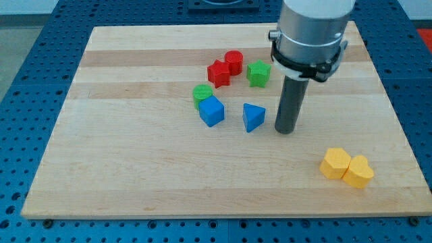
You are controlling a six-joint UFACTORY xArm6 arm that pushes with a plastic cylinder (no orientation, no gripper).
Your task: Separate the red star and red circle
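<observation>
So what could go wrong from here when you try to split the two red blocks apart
The red star and red circle touch, so a push on one may drag both along. My tip sits at the view's right beside the blue triangle, and the green star lies between me and the reds, so a straight approach could knock it.

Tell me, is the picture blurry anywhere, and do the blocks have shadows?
In the camera view, the blocks look sharp: the red star touching the red circle, and the blue triangle too. Shadows are soft and small, hugging each block's base. My tip casts a faint dark patch on the wooden board. No strong glare shows; the lighting is even.
</observation>
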